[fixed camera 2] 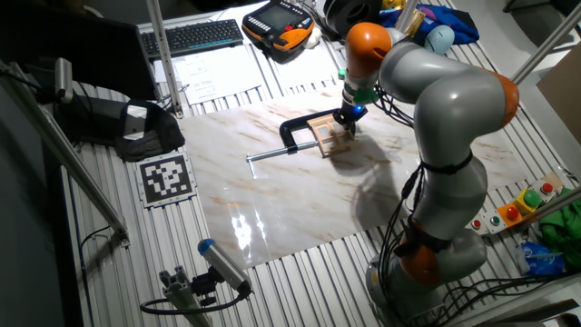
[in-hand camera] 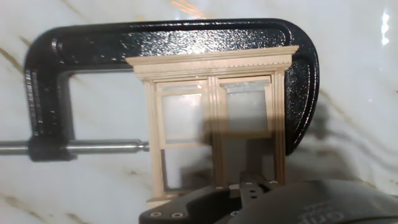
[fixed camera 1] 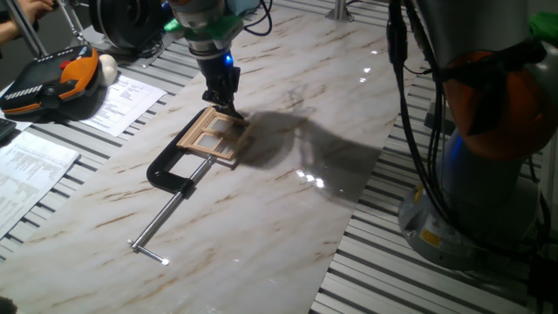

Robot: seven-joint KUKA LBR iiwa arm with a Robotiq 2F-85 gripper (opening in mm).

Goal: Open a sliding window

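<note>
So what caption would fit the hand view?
Seen from the hand: wooden sliding window held in a black C-clamp on a marble table.

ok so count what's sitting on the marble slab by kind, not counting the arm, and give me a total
Wooden window: 1
Black C-clamp: 1
Total: 2
The clamp grips the window at its sides.

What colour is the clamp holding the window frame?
Glossy speckled black, with a bare steel screw rod. The C-clamp shows best in the hand view, around the sliding window.
</note>
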